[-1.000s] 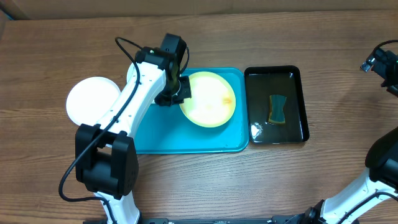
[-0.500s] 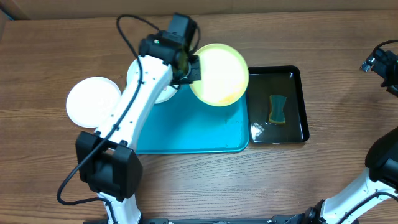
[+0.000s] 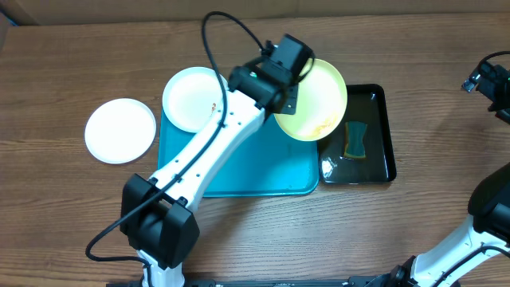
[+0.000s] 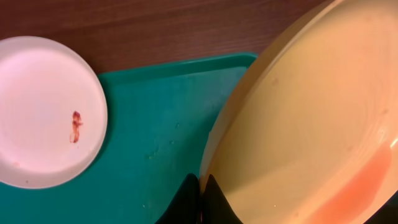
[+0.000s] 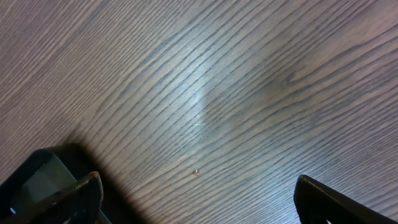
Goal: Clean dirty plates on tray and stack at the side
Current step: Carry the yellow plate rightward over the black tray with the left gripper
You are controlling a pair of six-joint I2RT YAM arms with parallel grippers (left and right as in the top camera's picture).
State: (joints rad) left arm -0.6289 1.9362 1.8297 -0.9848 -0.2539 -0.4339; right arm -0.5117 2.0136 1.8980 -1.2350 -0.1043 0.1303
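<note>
Yellow-green round plate (image 3: 315, 100) is off the counter (image 3: 64, 207) and tilted. The left claw (image 3: 287, 96) is clamped on its left rim; in the wrist view the fingertips (image 4: 186, 202) pinch the edge. The plate hangs over the far right corner of the turquoise plastic tray (image 3: 239, 179) and the left rim of the glossy black tray (image 3: 374, 90). It has an orange-brown smear (image 4: 360, 183) on its near right part. One white round plate (image 3: 191, 97), with a small smear, sits at the turquoise tray's far left corner, overlapping the rim. The other white plate (image 3: 120, 130) lies on the counter left of that tray, apart from it. A green-and-yellow sponge (image 3: 355, 139) lies in the black tray. The right claw (image 5: 199, 196) is at far right, jaws wide apart, holding nothing, over wood.
</note>
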